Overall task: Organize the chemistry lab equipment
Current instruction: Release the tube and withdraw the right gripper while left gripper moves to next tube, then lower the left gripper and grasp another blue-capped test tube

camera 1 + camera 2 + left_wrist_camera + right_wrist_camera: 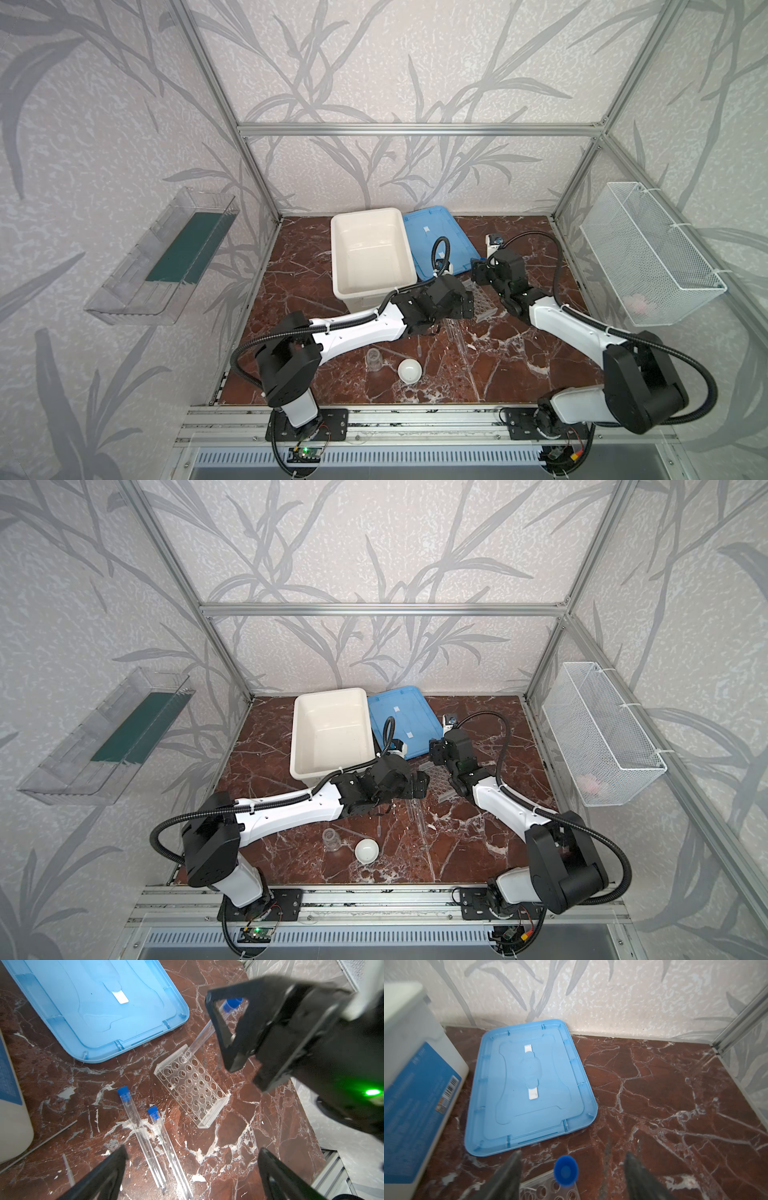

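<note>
Clear plastic makes up most of what is to be sorted. A grid-holed rack [191, 1088] is set on the marble table [259, 1126], and one blue-capped test tube [202, 1036] is seated in a corner hole at the end of the rack nearest the blue lid [93, 1007]. That is judged to be the only step done so far.

Two more capped tubes [138, 1126] are seen lying side by side on the table near the rack, on its side toward the robot's base. A thin rod [39, 1145] and a dropper [68, 1167] lie farther from the rack in the same direction. A small glass jar [375, 359] and a round white dish [409, 371] are placed well apart from the rack, close to the table's front edge. All of these are judged to be left to do.

The right gripper [573, 1159] is held over the lid end of the rack. Its fingers are spread wide to either side of the seated tube's cap, a gap is visible on both sides in the right wrist view, and nothing is gripped.

The left arm is stretched across the table. The left gripper [192, 1149] is pointed down above the two lying tubes, with its jaws fully apart and nothing held.
</note>
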Motion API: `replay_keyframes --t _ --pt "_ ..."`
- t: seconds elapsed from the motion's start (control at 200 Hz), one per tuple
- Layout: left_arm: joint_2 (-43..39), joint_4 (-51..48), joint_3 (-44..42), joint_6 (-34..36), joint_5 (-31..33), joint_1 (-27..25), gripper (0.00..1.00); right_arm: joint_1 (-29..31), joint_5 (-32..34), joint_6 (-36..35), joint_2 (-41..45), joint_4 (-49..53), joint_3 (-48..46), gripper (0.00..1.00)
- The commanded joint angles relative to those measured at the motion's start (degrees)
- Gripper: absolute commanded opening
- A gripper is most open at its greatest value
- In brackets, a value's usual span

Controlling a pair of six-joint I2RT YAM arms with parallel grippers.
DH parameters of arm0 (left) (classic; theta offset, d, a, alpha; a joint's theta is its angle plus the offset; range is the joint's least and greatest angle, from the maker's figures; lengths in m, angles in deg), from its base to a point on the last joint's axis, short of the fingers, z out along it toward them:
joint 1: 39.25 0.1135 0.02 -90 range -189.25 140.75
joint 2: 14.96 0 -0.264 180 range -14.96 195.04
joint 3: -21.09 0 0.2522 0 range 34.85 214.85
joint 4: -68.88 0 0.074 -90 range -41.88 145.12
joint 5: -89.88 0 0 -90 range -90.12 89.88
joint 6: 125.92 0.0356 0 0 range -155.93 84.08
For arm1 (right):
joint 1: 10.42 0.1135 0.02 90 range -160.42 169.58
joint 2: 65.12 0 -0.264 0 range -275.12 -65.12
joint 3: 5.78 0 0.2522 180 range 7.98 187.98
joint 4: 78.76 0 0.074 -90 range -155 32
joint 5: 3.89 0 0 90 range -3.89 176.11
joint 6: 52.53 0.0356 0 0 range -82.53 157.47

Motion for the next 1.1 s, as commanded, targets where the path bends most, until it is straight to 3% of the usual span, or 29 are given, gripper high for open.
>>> replay_keyframes --t 0.0,0.21,0.45,0.53,0.685,0.915,1.094 --pt "-2.64 -4.03 0.14 -0.38 2.54 -1.26 0.99 -0.43 0.02 3.32 6.83 10.18 2.66 1.0" --pt "-4.32 -9.48 0.11 -1.73 2.08 -2.94 0.99 -2.35 -9.8 8.0 14.96 33.07 8.21 0.99" --pt "-1.55 -19.39 3.71 -2.27 1.26 -3.58 0.99 -4.42 -26.54 10.85 23.43 47.23 7.67 0.99" --pt "0.89 -22.44 5.15 -2.75 2.03 -3.59 0.9 -4.41 -30.48 11.67 25.81 47.96 5.0 0.99" --pt "6.91 -23.11 7.16 -1.53 3.82 -3.43 0.76 -4.42 -33.35 13.3 30.82 46.56 -0.57 0.99" --pt "16.42 -26.33 14.17 -2.99 1.17 -3.39 0.58 -4.68 -31.97 13.54 31.7 48.93 -3.78 0.99" --pt "19.78 -28.06 16.31 -4.86 2.36 -2.91 0.5 -6.55 -31.0 13.44 32.83 49.17 -4.83 0.99"
